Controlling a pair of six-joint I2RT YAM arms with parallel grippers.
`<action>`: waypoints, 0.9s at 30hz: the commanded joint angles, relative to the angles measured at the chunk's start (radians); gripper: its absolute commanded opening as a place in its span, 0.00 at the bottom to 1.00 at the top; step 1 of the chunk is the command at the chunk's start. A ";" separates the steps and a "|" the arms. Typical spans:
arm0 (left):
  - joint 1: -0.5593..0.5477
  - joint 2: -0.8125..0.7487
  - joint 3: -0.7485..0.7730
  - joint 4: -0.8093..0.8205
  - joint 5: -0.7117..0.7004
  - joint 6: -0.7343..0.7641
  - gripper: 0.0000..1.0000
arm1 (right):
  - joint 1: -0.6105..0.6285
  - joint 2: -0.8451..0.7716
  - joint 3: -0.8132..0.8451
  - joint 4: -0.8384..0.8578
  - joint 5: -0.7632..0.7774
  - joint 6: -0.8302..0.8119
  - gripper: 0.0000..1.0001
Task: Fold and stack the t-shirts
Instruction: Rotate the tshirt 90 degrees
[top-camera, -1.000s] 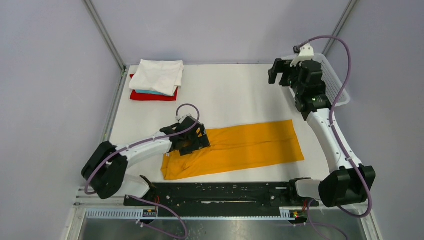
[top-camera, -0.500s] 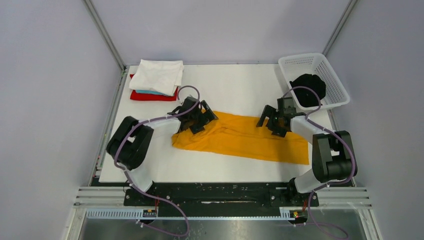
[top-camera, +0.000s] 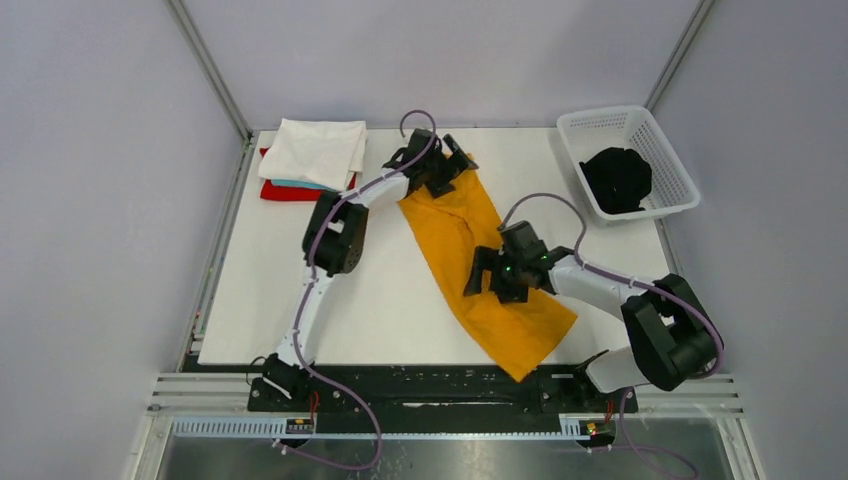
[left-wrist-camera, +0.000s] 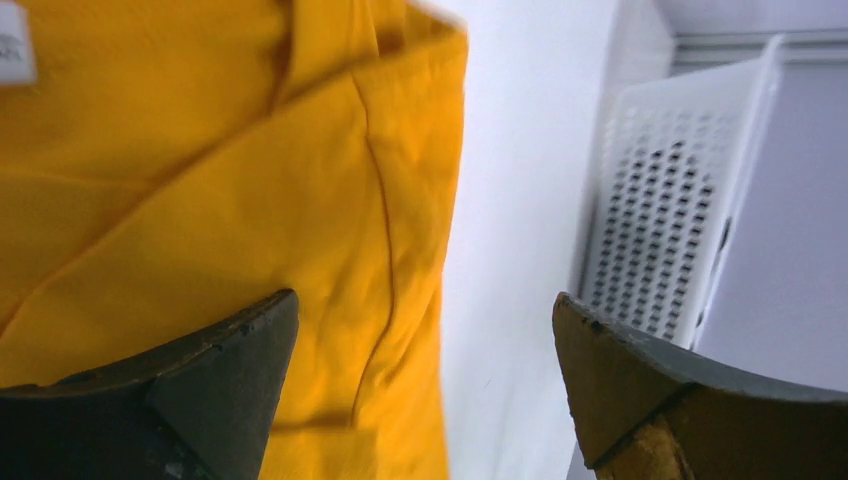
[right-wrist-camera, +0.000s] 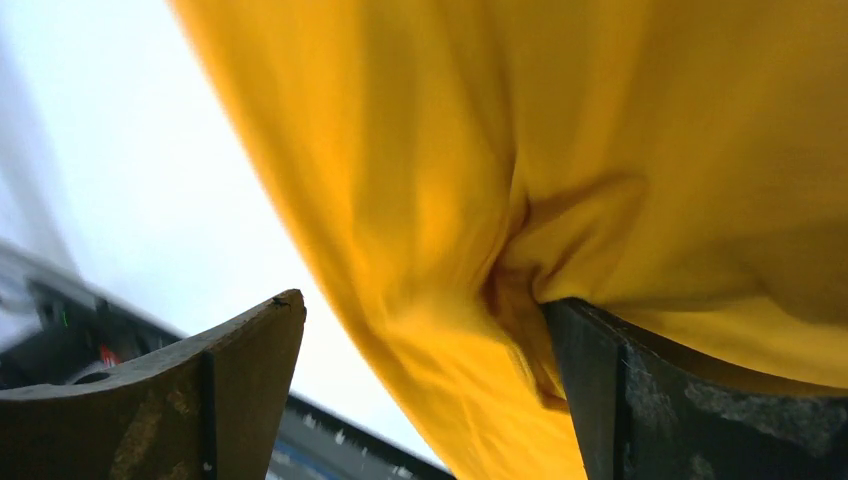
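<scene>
The mustard-yellow t-shirt (top-camera: 470, 255), folded into a long strip, lies diagonally from the far middle of the table to the near edge. My left gripper (top-camera: 450, 166) is at its far end, open; in the left wrist view (left-wrist-camera: 425, 305) the shirt's edge (left-wrist-camera: 300, 200) and bare table lie between the fingers, and the neck label (left-wrist-camera: 14, 45) shows at top left. My right gripper (top-camera: 488, 282) is over the strip's middle, open (right-wrist-camera: 425, 305), one finger (right-wrist-camera: 640, 400) pressing into bunched cloth (right-wrist-camera: 480, 200). A black t-shirt (top-camera: 617, 178) sits in the basket.
A stack of folded shirts stands at the far left: white (top-camera: 318, 150) on top, a light-blue sliver (top-camera: 300, 184), red (top-camera: 300, 193) at the bottom. The white lattice basket (top-camera: 672, 160) is at the far right, close by in the left wrist view (left-wrist-camera: 660, 200).
The yellow shirt has swung from lying across the table to a diagonal. The left gripper moved to the far side with its end; the right gripper moved nearer along the strip. Both stayed open.
</scene>
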 joint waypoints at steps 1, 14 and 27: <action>0.002 0.255 0.364 -0.002 0.135 -0.069 0.99 | 0.251 0.019 0.009 -0.069 -0.166 0.028 0.99; 0.046 0.466 0.580 0.223 0.003 -0.173 0.99 | 0.386 -0.049 0.162 -0.069 0.052 0.042 0.99; 0.105 0.331 0.648 0.178 -0.032 -0.071 0.99 | 0.385 -0.356 0.026 -0.301 0.412 0.200 0.99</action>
